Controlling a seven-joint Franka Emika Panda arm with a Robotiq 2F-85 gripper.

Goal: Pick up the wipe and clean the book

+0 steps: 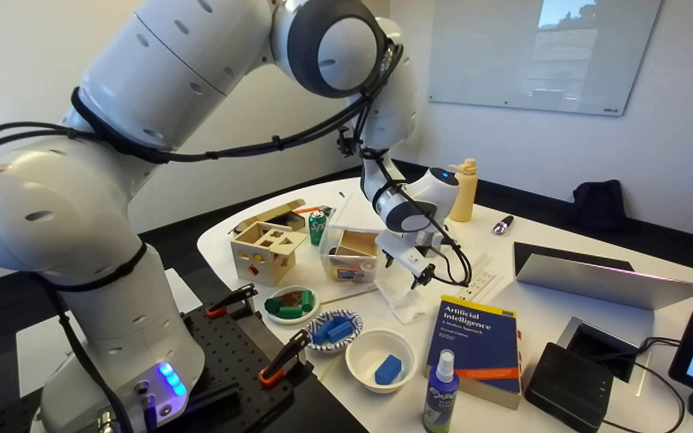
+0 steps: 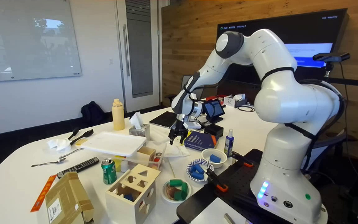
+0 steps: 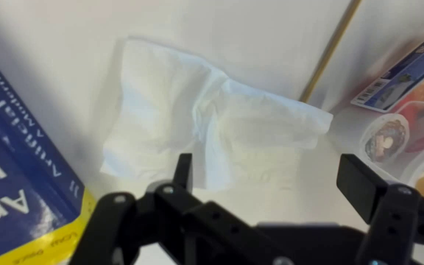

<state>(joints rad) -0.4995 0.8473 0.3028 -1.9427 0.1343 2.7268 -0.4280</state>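
Book (image 1: 473,343): covered in navy, banded in yellow and orange — wipe (image 3: 206,114): coloured white — bowl (image 1: 356,325): patterned in blue and white.

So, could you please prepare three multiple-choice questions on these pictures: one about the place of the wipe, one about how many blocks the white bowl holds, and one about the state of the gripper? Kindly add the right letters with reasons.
1. Where does the wipe lie?
A) on the table, beside the book
B) on top of the book
C) inside the clear box

2. How many blocks are in the white bowl?
A) three
B) two
C) one

3. How does the gripper stand?
A) shut on the wipe
B) open
C) shut on nothing

1 A: in the wrist view, a strip of table shows between it and the book.
2 C: both exterior views show a single blue one there.
3 B: in the wrist view, its fingers are wide apart.
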